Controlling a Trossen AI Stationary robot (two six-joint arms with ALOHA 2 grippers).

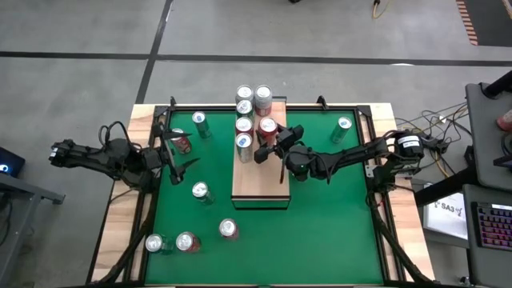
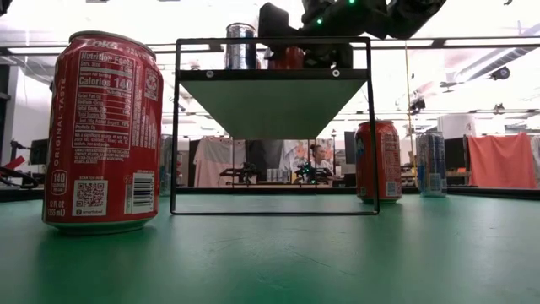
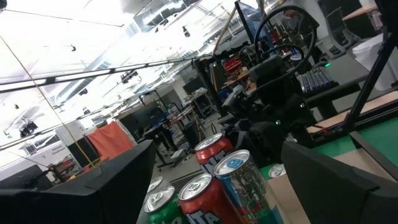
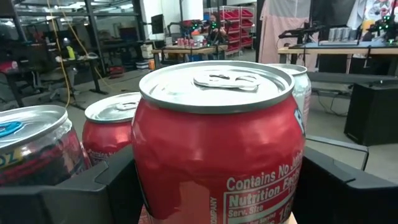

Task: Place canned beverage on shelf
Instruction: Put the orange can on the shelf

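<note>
- Red can [image 1: 266, 128] stands on the shelf [image 1: 260, 188] in the high view, at the far end beside five other cans, with the right claw [image 1: 268, 142] around it; the left claw [image 1: 178, 154] waits over the green surface [image 1: 320, 232] near another can [image 1: 183, 143], fingers spread on nothing
- Low view: the shelf [image 2: 272, 74] sits on its dark frame, the right claw [image 2: 305, 52] above it at the red can [image 2: 287, 57]; a nearer can [image 2: 103, 131] on the surface reads "Original Taste" and "Calories 140"
- Left wrist view: the spread fingers [image 3: 112, 180] frame the shelf's cans, a blue-topped one [image 3: 239, 177] foremost
- Right wrist view: the red can [image 4: 217, 143] fills the gap between the two fingers [image 4: 87, 186], so the claw looks closed on it or only just let go; its label reads "Nutrition Facts" and "Contains No"
- To do this step well, I judge the claw should spread fully and draw straight back, so it neither tips this can nor knocks its close neighbours
</note>
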